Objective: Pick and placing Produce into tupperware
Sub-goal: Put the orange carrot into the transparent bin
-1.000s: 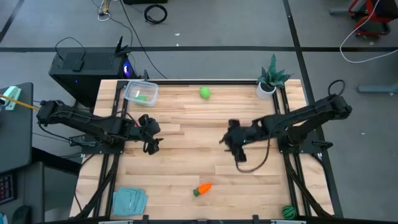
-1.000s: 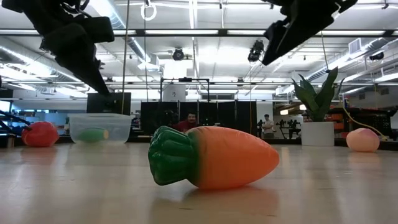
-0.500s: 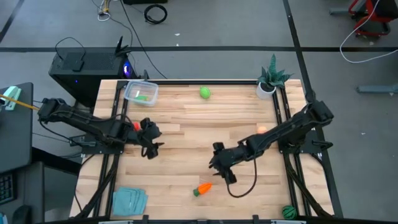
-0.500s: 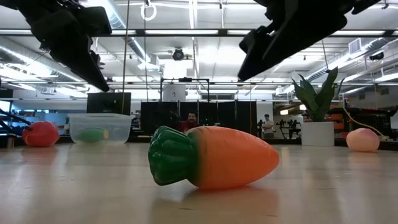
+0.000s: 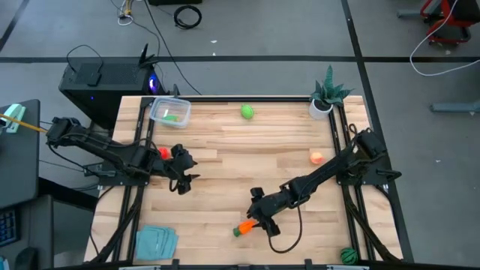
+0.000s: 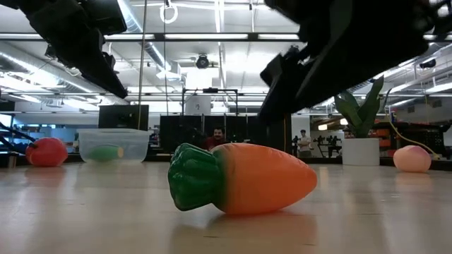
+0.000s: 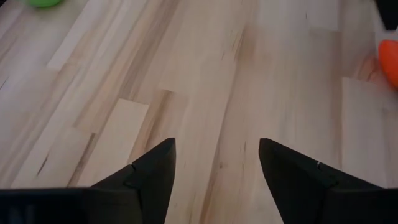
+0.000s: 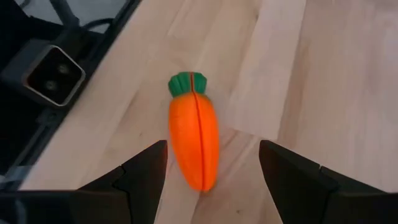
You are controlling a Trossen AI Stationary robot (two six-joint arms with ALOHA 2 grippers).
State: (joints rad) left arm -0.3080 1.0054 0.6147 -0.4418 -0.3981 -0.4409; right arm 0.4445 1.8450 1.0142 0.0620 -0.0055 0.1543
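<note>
The orange carrot with green top [image 5: 244,227] lies on its side near the table's near edge [image 6: 240,178]. My right gripper [image 5: 259,217] hovers open just above it; in the right wrist view the carrot [image 8: 194,146] lies between and below the two fingers of the gripper [image 8: 212,148], untouched. My left gripper [image 5: 184,180] waits open over bare wood at mid-left [image 7: 217,144], beside the red piece [image 5: 163,152]. The clear tupperware [image 5: 169,112] stands at the far left corner with the green oblong [image 5: 173,116] inside. The light green ball [image 5: 247,112] rests near the far edge.
A peach-coloured piece [image 5: 317,157] lies at mid-right, and the dark green striped ball [image 5: 347,255] sits at the near right corner. The potted plant [image 5: 324,97] stands at the far right corner. A pale-blue square piece [image 5: 156,241] lies at the near left corner.
My right gripper has swept from the table's middle toward the near edge and leftward, dropping down over the carrot, its fingers staying open. The peach-coloured piece, which the arm covered before, shows now. Nothing on the table has moved.
</note>
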